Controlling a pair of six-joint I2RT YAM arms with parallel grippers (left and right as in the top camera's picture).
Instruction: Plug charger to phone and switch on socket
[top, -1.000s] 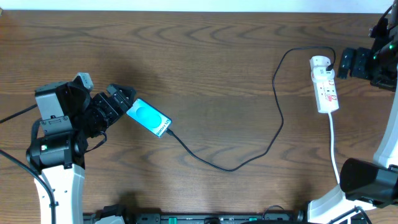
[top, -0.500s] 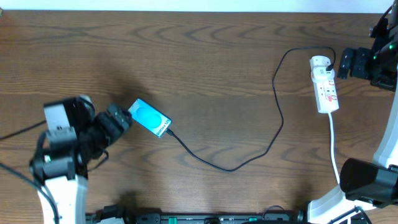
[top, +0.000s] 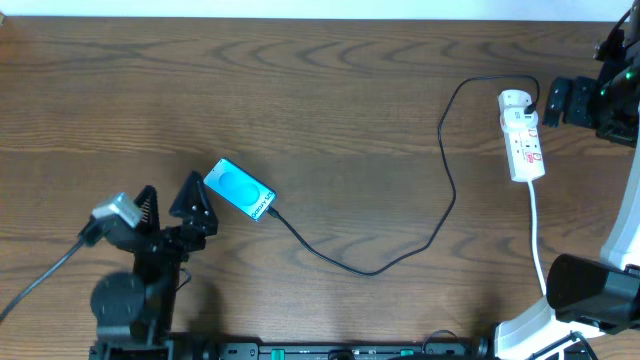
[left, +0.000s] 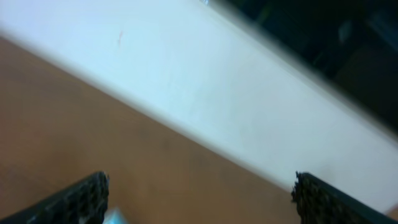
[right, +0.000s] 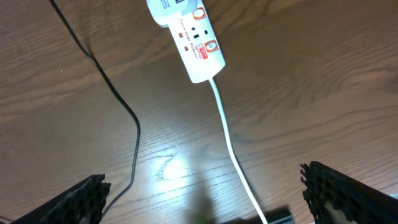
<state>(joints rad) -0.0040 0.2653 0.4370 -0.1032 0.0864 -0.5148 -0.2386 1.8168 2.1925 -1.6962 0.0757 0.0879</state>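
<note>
The phone (top: 241, 189) lies on the table with its cyan-blue screen up. The charger cable (top: 447, 170) runs from the phone's lower right end in a long loop up to the socket (top: 521, 135), a white power strip with red markings at the right. The cable tip sits at the phone's edge. My left gripper (top: 170, 197) is open and empty, just left of the phone and apart from it. In the left wrist view its fingers (left: 199, 199) point at the table's far edge. My right gripper (right: 211, 196) is open and empty, away from the socket (right: 189, 37) and cable (right: 118, 106).
The socket's white cord (top: 537, 240) runs down the right side toward the right arm's base (top: 595, 290); it also shows in the right wrist view (right: 230, 143). A white wall edge (left: 205, 81) borders the table's far side.
My left arm has pulled back from the phone toward the table's front edge, and its gripper has stayed wide open. The phone, cable, socket and right arm have not moved.
</note>
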